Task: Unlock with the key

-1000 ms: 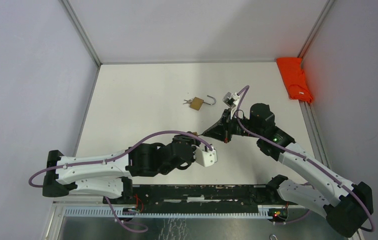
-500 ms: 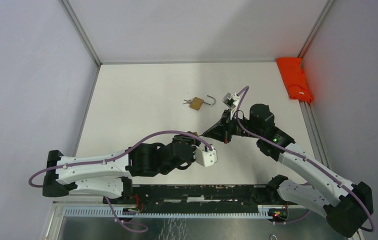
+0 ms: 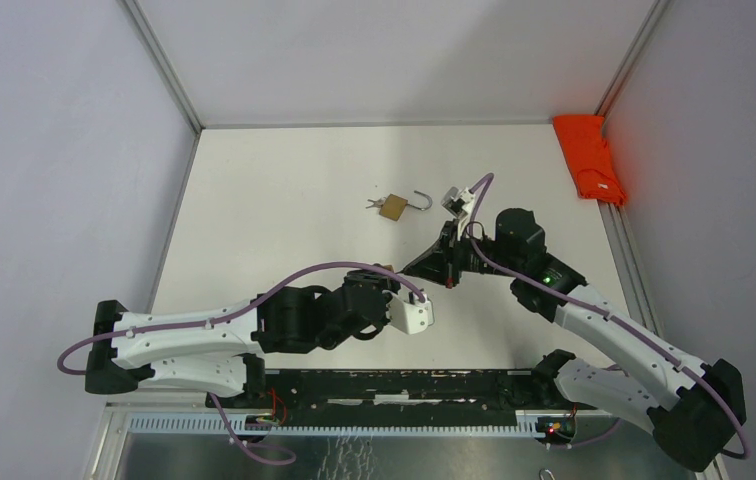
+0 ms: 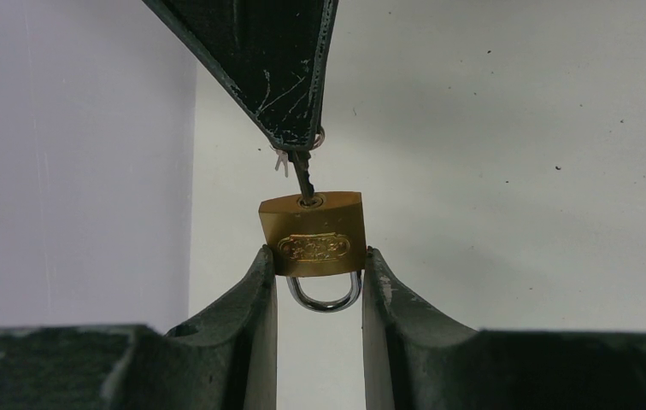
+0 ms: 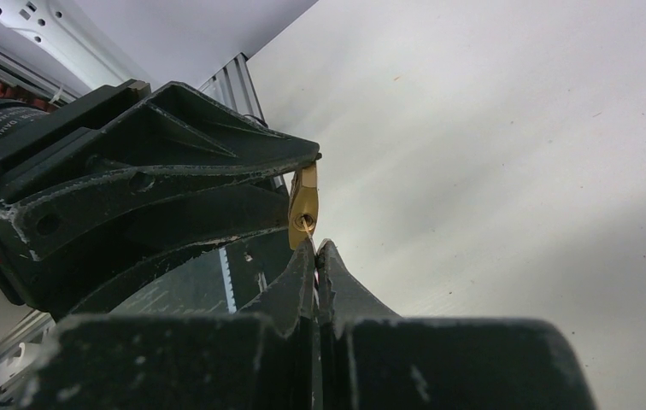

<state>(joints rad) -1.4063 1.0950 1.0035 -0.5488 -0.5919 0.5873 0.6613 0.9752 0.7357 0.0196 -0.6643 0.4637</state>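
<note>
Speckled white tabletop (image 4: 516,128) behind squarish brass padlock (image 4: 313,224) in scuffed black left claw (image 4: 317,254)

Bright, even light falls on the white table (image 3: 284,200), and shadows on it are soft and faint. In the left wrist view the dark fingers (image 4: 243,342) near the camera look a bit blurry, but the padlock (image 4: 311,231) is sharp.

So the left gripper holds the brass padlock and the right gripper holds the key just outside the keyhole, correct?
Not quite: the key is already inserted in the keyhole, as the left wrist view shows. The rest stands: the left gripper holds the brass padlock and the right gripper holds the key.
</note>
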